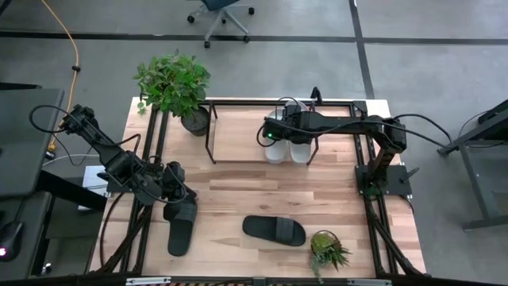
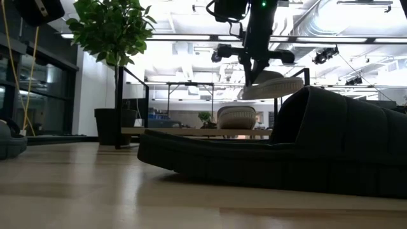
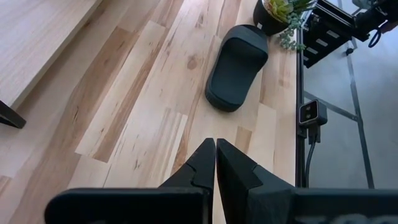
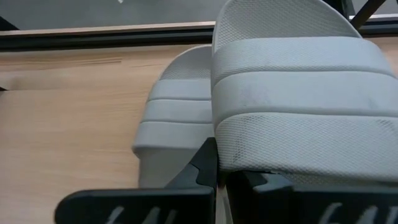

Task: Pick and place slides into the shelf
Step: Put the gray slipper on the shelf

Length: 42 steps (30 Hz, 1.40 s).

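Two light grey slides are at the shelf [image 1: 238, 135]. One grey slide [image 2: 236, 116] rests sole-down on the shelf board. The other grey slide [image 2: 275, 84] hangs above it in my right gripper [image 2: 254, 71], which reaches in over the shelf from the right. One black slide [image 1: 274, 230] lies flat on the table near its front edge. A second black slide [image 1: 181, 228] lies at front left, just in front of my left gripper [image 1: 176, 193]. That gripper [image 3: 215, 152] is shut and holds nothing. My right gripper holds the lifted grey slide at the edge of its wide strap [image 4: 249, 146]. One finger [image 4: 204, 163] shows beside the strap; the slide hides the tip of the other. The fingers come from above, pointing down. The slide is clear of the shelf board, tilted, beside the resting grey slide [image 4: 177, 118].
A large potted plant [image 1: 175, 83] stands at the shelf's left end. A small potted plant [image 1: 325, 250] sits at the front edge, right of the middle black slide. The shelf's left half [image 4: 74, 124] is bare board. Black tube rails [image 2: 121, 105] frame the shelf.
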Tool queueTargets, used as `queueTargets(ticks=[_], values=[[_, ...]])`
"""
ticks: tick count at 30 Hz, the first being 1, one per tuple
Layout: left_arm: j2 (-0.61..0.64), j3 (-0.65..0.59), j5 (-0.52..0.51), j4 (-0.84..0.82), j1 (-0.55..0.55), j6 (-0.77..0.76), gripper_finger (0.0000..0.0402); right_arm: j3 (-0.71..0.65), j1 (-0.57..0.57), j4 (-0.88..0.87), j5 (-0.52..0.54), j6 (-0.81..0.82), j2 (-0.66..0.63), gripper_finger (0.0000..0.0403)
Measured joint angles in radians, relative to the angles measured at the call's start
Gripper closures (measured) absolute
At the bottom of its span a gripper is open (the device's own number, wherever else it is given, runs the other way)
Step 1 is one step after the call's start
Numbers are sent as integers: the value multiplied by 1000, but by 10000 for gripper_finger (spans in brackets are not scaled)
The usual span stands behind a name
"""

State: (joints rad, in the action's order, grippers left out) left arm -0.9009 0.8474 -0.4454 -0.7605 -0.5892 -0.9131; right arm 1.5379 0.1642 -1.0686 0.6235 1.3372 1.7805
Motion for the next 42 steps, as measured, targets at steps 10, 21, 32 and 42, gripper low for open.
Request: queueTargets(ticks=[10, 21, 32, 42], values=[[0, 0, 0, -1, 0, 0, 397, 0, 6, -27, -9, 9, 0, 403], [0, 0, 1, -2, 0, 0, 396, 0, 7, -31, -12, 6, 0, 403], [0, 0, 4, -2, 0, 0, 396, 0, 6, -27, -12, 8, 0, 380], [0, 0, 8, -1, 0, 0, 396, 0, 21, -31, -33, 26, 1, 337]])
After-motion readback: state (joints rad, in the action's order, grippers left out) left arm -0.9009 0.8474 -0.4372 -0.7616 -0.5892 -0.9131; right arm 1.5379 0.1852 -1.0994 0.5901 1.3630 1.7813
